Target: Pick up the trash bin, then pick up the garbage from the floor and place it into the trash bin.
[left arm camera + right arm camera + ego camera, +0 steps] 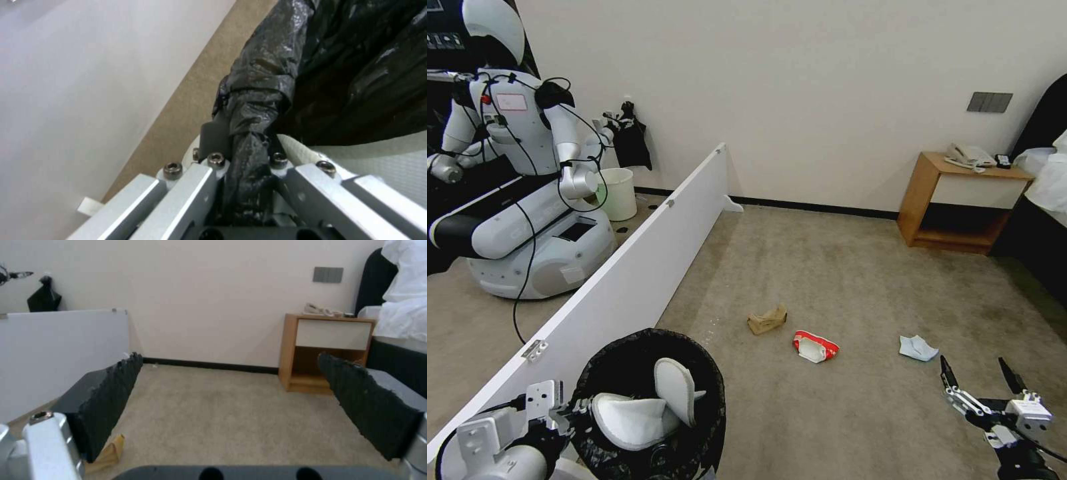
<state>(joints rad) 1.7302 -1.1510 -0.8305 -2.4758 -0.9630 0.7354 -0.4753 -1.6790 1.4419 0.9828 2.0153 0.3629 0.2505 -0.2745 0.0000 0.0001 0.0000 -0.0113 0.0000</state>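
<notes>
The trash bin (710, 417), lined with a crinkled black bag, hangs at the lower left with two white slippers (675, 390) inside. My left gripper (575, 407) is shut on its rim; in the left wrist view the left gripper (247, 156) pinches the black bag (258, 100) beside a slipper (382, 160). On the carpet lie a brown paper scrap (767, 320), a red-white packet (815, 347) and a pale blue mask (918, 347). My right gripper (979, 375) hovers open at the lower right, nearest the mask. Between the open right gripper (229, 361) jaws is bare carpet, and the paper scrap (109, 453) lies low beside one finger.
A long white partition board (627, 273) runs along my left. Behind it stand another robot (527, 187) and a small cream bucket (618, 193). A wooden nightstand (960, 207) with a phone sits at the far wall, a dark bed (1047, 220) to its right.
</notes>
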